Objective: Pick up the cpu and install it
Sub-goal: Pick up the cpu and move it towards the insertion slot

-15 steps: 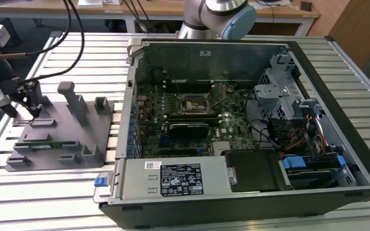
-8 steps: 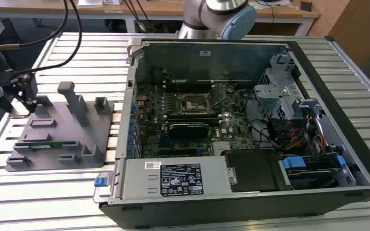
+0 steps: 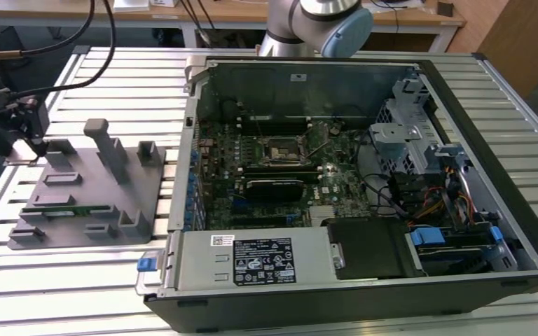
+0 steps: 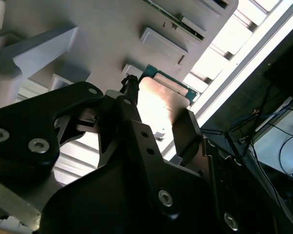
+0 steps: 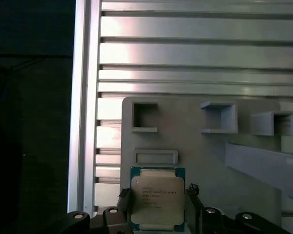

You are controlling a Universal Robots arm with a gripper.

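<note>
The cpu (image 5: 156, 201) is a flat square chip with a silver top and a green rim. It sits between my gripper's (image 5: 157, 195) two black fingers, over the corner of the grey fixture plate (image 5: 195, 146). The fingers press against its two opposite edges. In the second wrist view the cpu (image 4: 161, 105) shines between the fingers of the gripper (image 4: 156, 114). In the exterior view my gripper (image 3: 33, 148) hangs at the fixture's (image 3: 82, 203) far corner on the exterior view's left. The black socket frame (image 3: 279, 150) lies on the motherboard inside the open computer case (image 3: 363, 175).
The fixture carries upright grey posts (image 3: 110, 150) and small pockets, with a green memory stick (image 3: 68, 208) lying in it. Cables (image 3: 92, 42) hang over the slatted metal table (image 3: 64, 280). The case walls, drive bays (image 3: 409, 140) and power supply (image 3: 250, 259) surround the motherboard.
</note>
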